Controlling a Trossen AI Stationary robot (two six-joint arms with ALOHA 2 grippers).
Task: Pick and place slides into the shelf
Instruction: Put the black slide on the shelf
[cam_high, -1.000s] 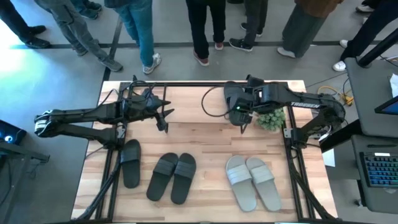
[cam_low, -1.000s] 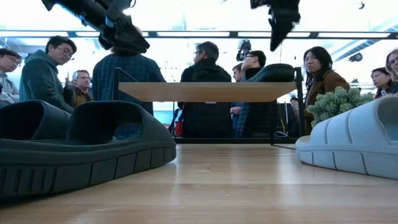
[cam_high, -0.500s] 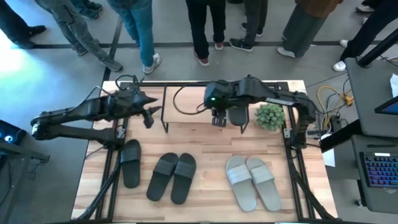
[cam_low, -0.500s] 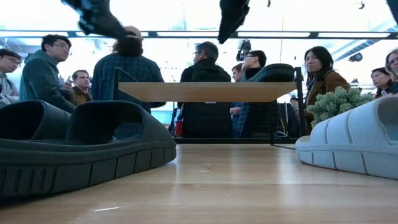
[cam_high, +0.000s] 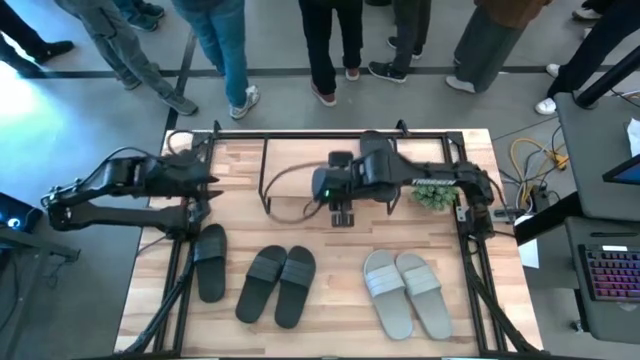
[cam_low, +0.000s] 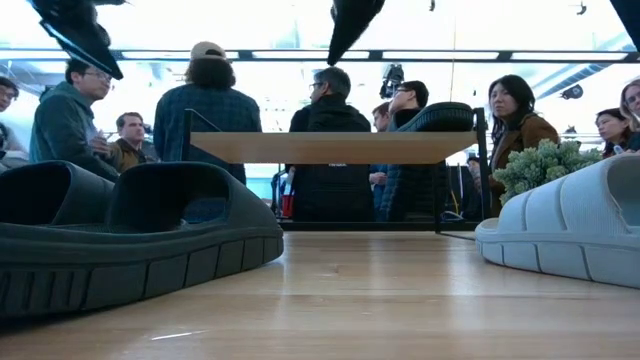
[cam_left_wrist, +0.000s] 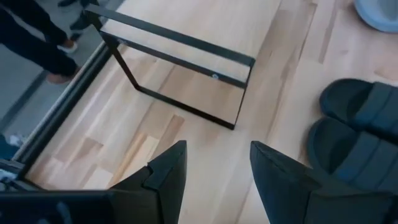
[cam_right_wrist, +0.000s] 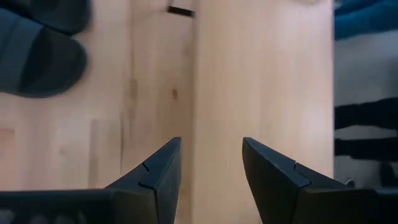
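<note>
Both grippers hover open and hold nothing. My right gripper (cam_high: 342, 214) hangs over the middle of the table, in front of the shelf (cam_high: 266, 178); its wrist view (cam_right_wrist: 211, 155) looks down on bare wood. My left gripper (cam_high: 210, 181) is off the shelf's left end, and its wrist view (cam_left_wrist: 217, 163) shows that end's black frame (cam_left_wrist: 180, 81). One dark slide (cam_low: 440, 115) lies sole down on the shelf's top board (cam_low: 335, 148). On the table near the front lie a single dark slide (cam_high: 210, 262), a dark pair (cam_high: 278, 284) and a light grey pair (cam_high: 405, 291).
A small green plant (cam_high: 436, 190) stands at the shelf's right end, beside my right arm. Several people stand beyond the table's far edge (cam_high: 330, 40). Bare wood (cam_high: 330, 250) lies between the shelf and the row of slides.
My right gripper has left the dark slide on the shelf's right part and swung toward the table's left and near edge, coming out in front of the shelf. My left gripper has drawn back toward the table's left edge. The slide stays on the shelf.
</note>
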